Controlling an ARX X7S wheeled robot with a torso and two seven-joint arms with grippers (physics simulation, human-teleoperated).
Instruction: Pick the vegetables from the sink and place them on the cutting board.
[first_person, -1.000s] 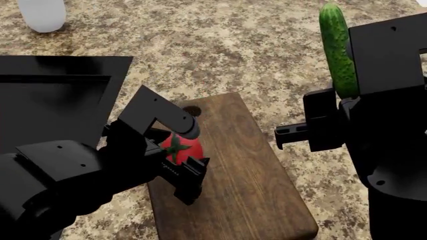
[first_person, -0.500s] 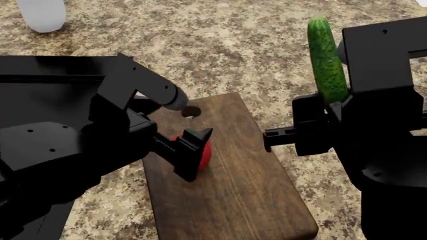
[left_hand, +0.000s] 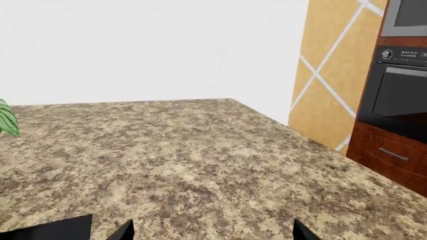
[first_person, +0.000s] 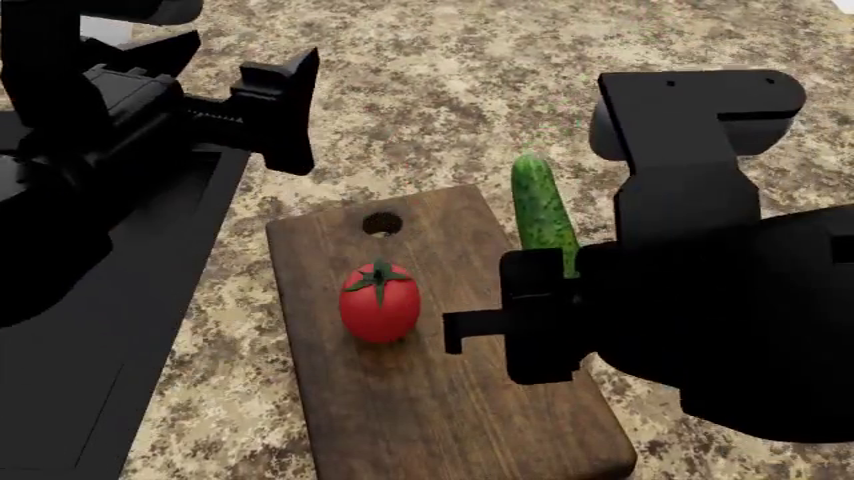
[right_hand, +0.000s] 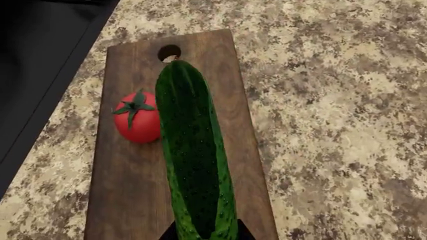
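One tomato (first_person: 380, 301) sits on the cutting board (first_person: 441, 400) near its hole end. Right gripper (right_hand: 205, 234) clamps the cucumber (right_hand: 193, 160); left gripper (first_person: 287, 108) hangs spread, empty. No writing shows.

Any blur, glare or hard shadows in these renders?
Head view: sharp, flat light, only a faint soft shadow beside the tomato on the cutting board. Right wrist view: crisp, small highlights on the cucumber. Left wrist view: the wall above the counter is blank white; no blur.

Glossy tomato (first_person: 380, 301), bumpy cucumber (right_hand: 193, 165), grained wooden cutting board (first_person: 427, 400), speckled stone counter (first_person: 441, 90).
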